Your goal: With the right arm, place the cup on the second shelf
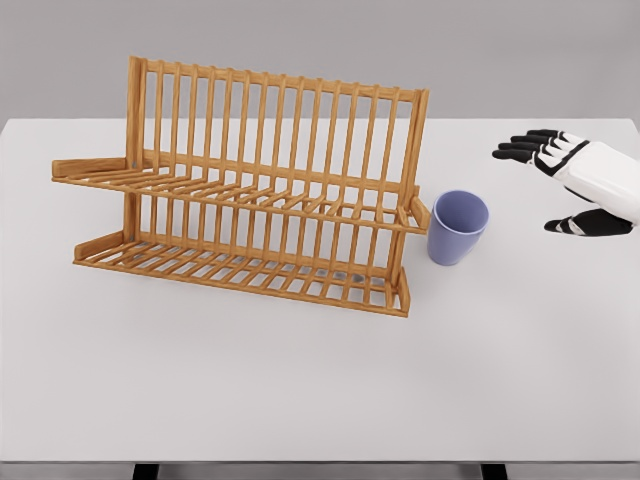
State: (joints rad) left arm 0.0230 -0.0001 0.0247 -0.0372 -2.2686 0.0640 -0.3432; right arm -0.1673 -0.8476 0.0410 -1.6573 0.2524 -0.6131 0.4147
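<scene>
Cup [458,227] first: it's a lavender-blue one, standing upright on the white table [300,390], open mouth up, just beside the right end of the wooden rack [250,190]. From the rack's middle it's out at roughly 3 o'clock, and it looks nearly touching the rack's end post, though I can't tell if there's actual contact.

Only the head view to go on. The right robot hand [560,185] comes in from the right edge, hanging at about 2 o'clock from the cup and clearly apart from it. Fingers are spread wide with the thumb dropped well below them, so it's fully open and holding nothing. Left arm isn't in the shot at all.

So nothing's grabbed yet, and I'd say this is the reach-in stage. The rack has two slatted tiers, both bare, and I'm guessing the upper tier [230,185] is the target.

What could go sideways: the cup sits so tight to the rack that fingers wrapping its left side may jam against the wood, or nudge the cup over. A push from the right would just shove it into the post. Later on, those slats have gaps, so a cup set down tilted might rock or tip off.
</scene>
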